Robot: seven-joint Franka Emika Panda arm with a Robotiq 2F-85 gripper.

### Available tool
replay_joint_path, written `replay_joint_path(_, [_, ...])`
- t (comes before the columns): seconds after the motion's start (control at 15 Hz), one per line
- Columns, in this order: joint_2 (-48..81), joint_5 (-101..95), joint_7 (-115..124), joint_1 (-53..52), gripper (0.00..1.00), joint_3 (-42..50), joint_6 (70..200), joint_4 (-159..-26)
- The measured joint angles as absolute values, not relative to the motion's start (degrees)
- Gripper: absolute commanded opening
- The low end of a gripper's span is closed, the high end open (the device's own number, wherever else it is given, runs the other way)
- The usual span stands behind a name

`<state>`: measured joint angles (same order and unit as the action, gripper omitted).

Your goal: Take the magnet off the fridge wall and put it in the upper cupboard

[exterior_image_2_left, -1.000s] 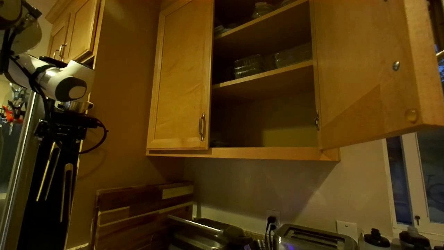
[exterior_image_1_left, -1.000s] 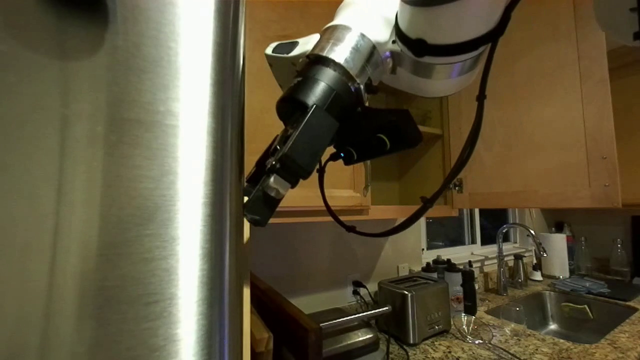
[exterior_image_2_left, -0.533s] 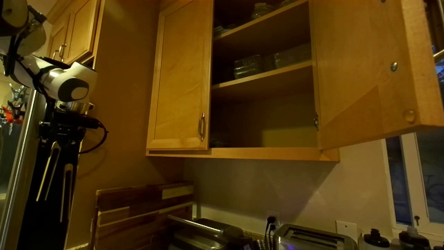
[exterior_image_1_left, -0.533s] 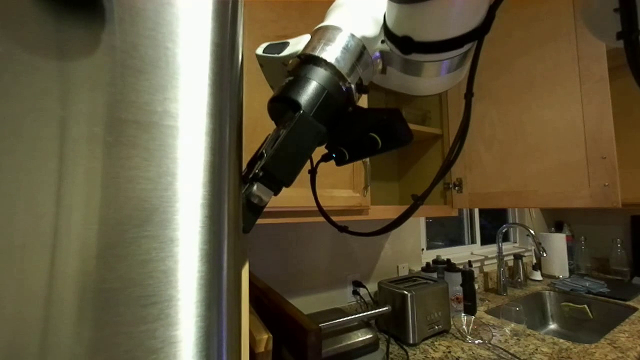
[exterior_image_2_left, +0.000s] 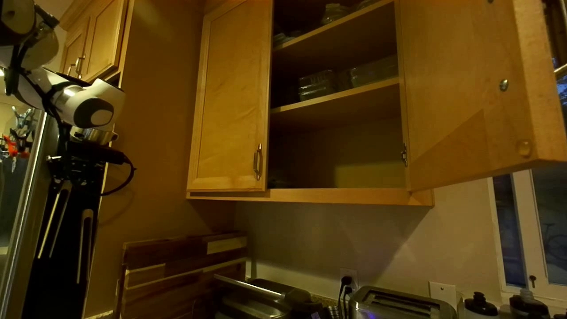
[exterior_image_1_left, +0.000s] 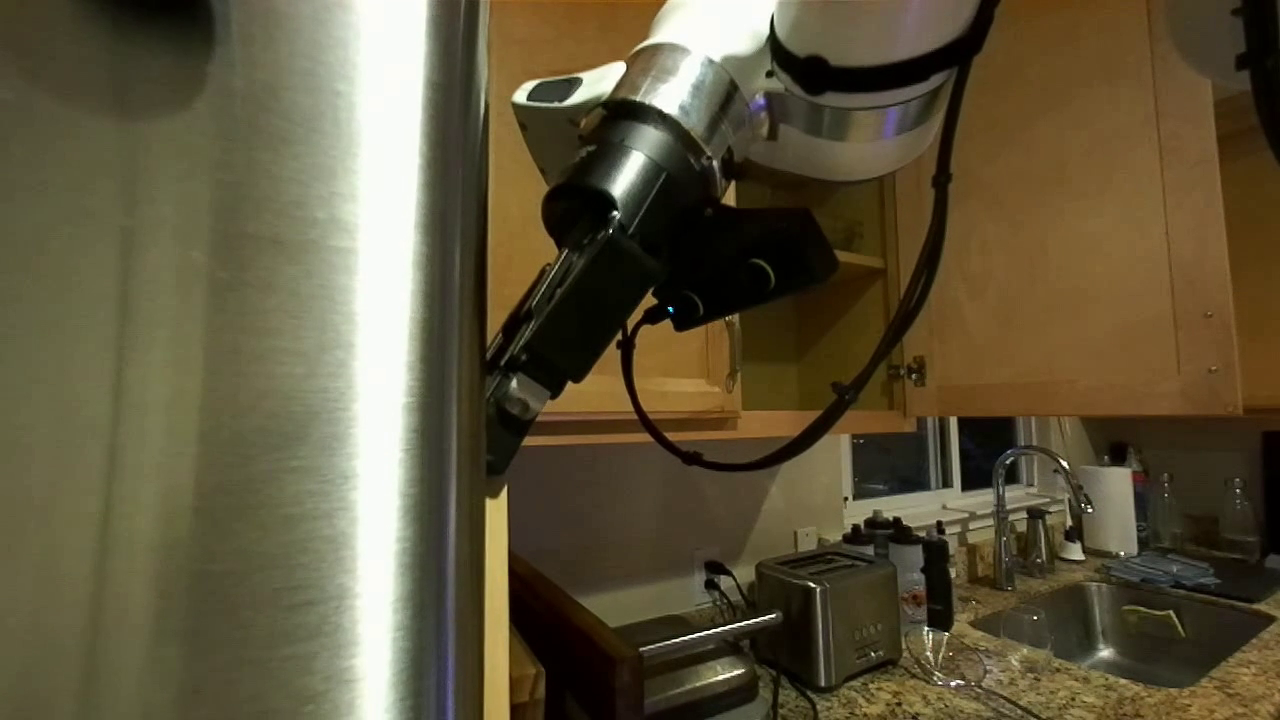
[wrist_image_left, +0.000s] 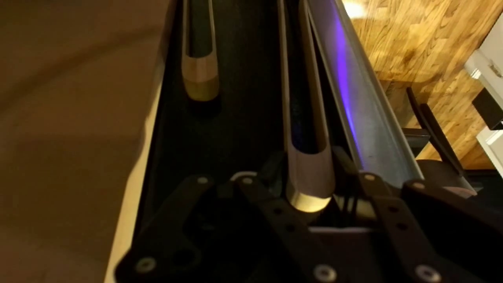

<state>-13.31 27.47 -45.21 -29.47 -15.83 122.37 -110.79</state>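
The magnet (wrist_image_left: 311, 179) is found on the black side of the fridge wall (exterior_image_1_left: 250, 400), hanging just beside the steel edge; a second strip (wrist_image_left: 200, 74) hangs farther back on the same side. The gripper (wrist_image_left: 309, 168) is narrowed onto the magnet's rounded end, a jaw at each flank, though how firmly it is pinched cannot be told.

If the pull is made at a slant to the fridge wall, the smooth end may be lost, since it alone is held and the magnetic grip may prove stronger. By a sideways drag, the second strip could be knocked from the fridge wall. Later, so long a piece could be caught on a shelf (exterior_image_2_left: 335, 95) of the upper cupboard (exterior_image_2_left: 350, 195), set beyond the wooden panel (exterior_image_2_left: 159, 133) beside the fridge wall.

In both exterior views the jaw tips are poorly seen: covered by the fridge wall's edge, or lost as black against its black side. In the wrist view the magnet's far end is cut off at the top.
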Motion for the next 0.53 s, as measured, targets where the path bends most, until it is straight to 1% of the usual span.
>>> replay_joint_path(0.53, [-13.2,27.0,-45.8,-28.0,0.10,-15.5,121.7,-110.8])
